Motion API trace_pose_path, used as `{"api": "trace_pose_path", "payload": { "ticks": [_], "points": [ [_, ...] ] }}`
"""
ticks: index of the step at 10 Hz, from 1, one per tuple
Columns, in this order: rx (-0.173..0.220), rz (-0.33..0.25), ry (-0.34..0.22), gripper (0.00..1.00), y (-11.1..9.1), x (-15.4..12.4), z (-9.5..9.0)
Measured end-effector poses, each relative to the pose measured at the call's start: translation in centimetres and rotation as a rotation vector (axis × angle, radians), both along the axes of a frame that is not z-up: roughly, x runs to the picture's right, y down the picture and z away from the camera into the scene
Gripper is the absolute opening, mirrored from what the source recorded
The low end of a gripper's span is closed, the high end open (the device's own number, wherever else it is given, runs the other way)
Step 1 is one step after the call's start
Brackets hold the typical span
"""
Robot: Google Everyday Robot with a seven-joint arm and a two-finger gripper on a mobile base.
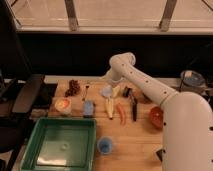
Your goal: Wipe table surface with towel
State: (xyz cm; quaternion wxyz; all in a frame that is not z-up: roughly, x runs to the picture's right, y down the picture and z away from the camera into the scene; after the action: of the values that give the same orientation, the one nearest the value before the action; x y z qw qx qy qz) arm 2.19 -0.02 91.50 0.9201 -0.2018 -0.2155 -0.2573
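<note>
Dim warm light, pale glare from the windows [117, 12] behind, the gripper [107, 79] shadowed over the table [136, 137].

You are looking at an arm [150, 89] cased in smooth, glossy white. Its thick, rounded shell fills the near right, then narrows to a slimmer tubular link. That link ends in a bulbous white joint [123, 63]. Just below and left of it, over the far middle of the table [137, 146], the gripper [108, 81] shows as a short, greyer stub.

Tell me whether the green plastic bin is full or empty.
Empty: the green plastic bin shows only its bare floor. The gripper hangs beyond it, above the pale towel.
</note>
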Motion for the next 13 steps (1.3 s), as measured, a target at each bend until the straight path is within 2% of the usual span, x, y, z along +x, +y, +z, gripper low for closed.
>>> {"api": "trace_pose_path", "payload": {
  "ticks": [4,7,8,10,13],
  "points": [
    [-0.045,-0.016,-0.003,0.8,1.2,-0.4,3.7],
    [-0.086,0.005,0.023,0.8,1.7,1.2,5.9],
    [-0.097,0.007,0.029,0.76,2.0,1.5,6.5],
    [-0.117,0.012,0.038,0.55,2.5,2.3,7.5],
    [-0.125,0.018,0.042,0.26,2.3,3.1,6.9]
  ]
}}
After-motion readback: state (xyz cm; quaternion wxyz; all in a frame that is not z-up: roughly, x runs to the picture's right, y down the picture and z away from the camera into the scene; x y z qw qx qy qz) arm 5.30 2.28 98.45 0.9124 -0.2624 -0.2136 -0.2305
